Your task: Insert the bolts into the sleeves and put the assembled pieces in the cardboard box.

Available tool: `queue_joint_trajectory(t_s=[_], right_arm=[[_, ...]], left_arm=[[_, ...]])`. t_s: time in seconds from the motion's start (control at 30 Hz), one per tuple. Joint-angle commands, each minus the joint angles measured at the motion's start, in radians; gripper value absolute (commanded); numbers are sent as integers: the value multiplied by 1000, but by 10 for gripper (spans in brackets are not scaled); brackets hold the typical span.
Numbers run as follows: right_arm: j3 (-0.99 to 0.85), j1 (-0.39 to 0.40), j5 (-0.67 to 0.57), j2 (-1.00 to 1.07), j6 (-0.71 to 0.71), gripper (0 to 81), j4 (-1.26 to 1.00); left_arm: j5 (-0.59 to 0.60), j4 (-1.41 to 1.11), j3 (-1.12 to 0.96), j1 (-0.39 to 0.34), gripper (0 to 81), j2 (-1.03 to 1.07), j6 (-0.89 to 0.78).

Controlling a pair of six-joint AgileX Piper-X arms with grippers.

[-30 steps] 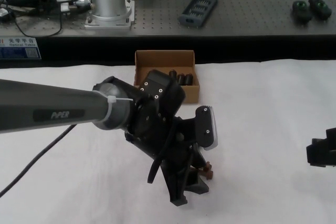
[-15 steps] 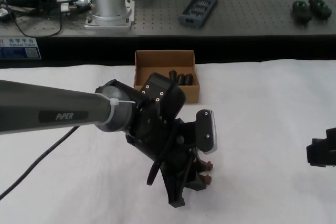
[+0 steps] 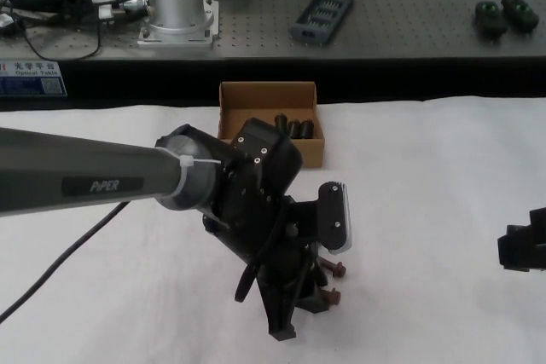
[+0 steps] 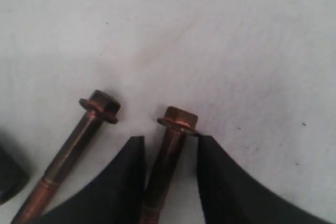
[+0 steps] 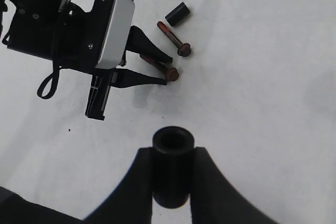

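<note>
Two copper-coloured bolts lie on the white cloth. My left gripper (image 4: 170,140) is open and low over them, its black fingers (image 4: 115,192) on either side of one bolt (image 4: 170,156), with a small gap on each side. The other bolt (image 4: 73,150) lies just beside it. In the right wrist view the left gripper (image 5: 167,71) straddles the same bolt (image 5: 160,67), with the second bolt (image 5: 174,40) and a loose black sleeve (image 5: 177,13) beyond. My right gripper (image 5: 173,153) is shut on a black sleeve (image 5: 173,169), its bore open at the end. In the high view the right gripper (image 3: 520,249) sits at the right edge.
The cardboard box (image 3: 247,95) stands at the back of the cloth with several dark sleeves (image 3: 294,128) inside. The left arm (image 3: 102,181) crosses the cloth from the left, trailing a cable (image 3: 60,270). A dark bench with gear runs behind the cloth.
The left gripper has shifted slightly toward the near edge and down over the bolts. The right gripper has kept still.
</note>
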Motion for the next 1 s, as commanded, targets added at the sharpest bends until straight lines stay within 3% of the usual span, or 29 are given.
queue_joint_trajectory(t_s=[0.0,0.17,0.4,0.7,0.83,0.97], right_arm=[[-4,-5,-15,-13,-9,29,-2],[-4,-5,-15,-13,-9,29,-2],[-4,-5,-15,-13,-9,29,-9],[-4,-5,-37,-13,-55,29,-22],[-4,-5,-84,-13,-59,29,-50],[-4,-1,-138,-3,-108,29,-146]], left_arm=[[-57,60,4,-1,149,3,24],[-57,60,4,-1,12,3,23],[-121,60,2,-1,3,3,-6],[-184,172,-68,-1,7,-112,-205],[-306,208,-68,5,7,-203,-446],[-257,243,-65,33,7,-298,-691]])
